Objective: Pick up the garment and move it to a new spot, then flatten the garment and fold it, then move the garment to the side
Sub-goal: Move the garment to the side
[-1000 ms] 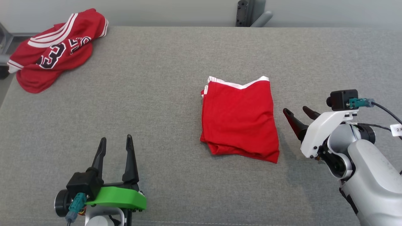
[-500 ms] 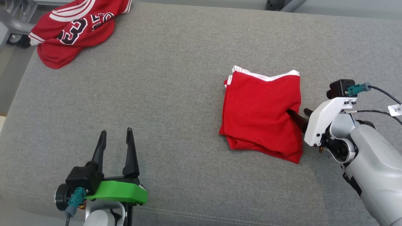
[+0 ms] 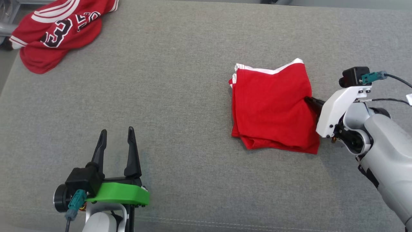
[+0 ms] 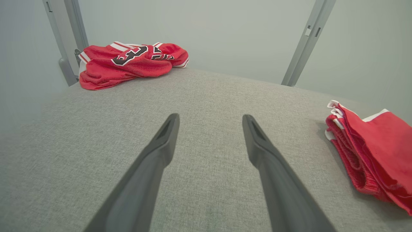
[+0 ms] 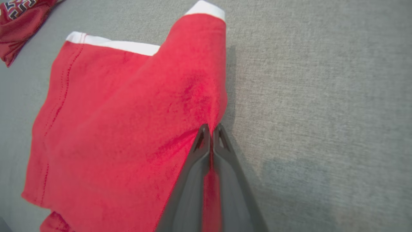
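Grey fabric-covered desk (image 3: 180, 96), carrying all items. The folded red garment (image 3: 272, 106), trimmed in white, lies right of centre with its layers stacked flat. It is judged already folded and ready for the last move to the side. A second red jersey (image 3: 58, 29), numbered, lies crumpled at the far left corner, well apart from the work. On the right gripper (image 5: 210, 129) the fingers are clenched on the garment's right edge. They pinch the stacked layers near mid-edge, probably so the fold holds together when dragged. On the left gripper (image 3: 117, 130) the fingers are released and spread, holding nothing, parked near the front edge.
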Controlling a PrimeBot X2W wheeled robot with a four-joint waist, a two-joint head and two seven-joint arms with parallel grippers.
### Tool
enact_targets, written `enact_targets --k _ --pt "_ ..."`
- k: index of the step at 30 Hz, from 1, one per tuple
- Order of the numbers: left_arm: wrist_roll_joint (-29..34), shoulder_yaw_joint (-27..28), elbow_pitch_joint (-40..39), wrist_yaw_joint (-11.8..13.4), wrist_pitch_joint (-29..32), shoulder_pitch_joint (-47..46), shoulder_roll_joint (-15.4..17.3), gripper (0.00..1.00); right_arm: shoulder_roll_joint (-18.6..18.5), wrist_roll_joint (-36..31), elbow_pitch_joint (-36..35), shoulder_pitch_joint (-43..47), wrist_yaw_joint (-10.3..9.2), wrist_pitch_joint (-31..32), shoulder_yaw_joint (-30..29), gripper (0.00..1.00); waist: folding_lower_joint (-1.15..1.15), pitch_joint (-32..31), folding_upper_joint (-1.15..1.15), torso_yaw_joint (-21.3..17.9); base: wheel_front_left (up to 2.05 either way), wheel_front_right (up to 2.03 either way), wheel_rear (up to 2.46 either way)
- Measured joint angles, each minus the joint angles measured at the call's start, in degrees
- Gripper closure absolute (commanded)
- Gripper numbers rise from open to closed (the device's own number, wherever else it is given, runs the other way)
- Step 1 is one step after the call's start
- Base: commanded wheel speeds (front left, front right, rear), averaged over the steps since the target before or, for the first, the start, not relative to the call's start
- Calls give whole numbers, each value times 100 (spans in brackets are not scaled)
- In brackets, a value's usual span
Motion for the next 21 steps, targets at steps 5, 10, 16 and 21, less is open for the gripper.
enact_targets --k 5,10,16,21 --pt "86 9 -62 -51 0 -75 0 0 -238 -7 -13 -269 0 -125 170 100 0 78 0 -266 0 0 0" --pt "269 -10 -159 -115 -1 -233 -2 0 -397 -69 -18 -571 0 -186 318 100 0 207 0 -649 0 0 0" --pt "467 -25 -280 -204 0 -446 104 0 -400 -91 55 -928 0 -368 370 100 0 425 0 -1254 0 0 0" --pt "664 -142 -369 -253 55 -679 246 0 -278 -52 213 -1163 0 -567 381 100 0 640 0 -1817 0 0 0"
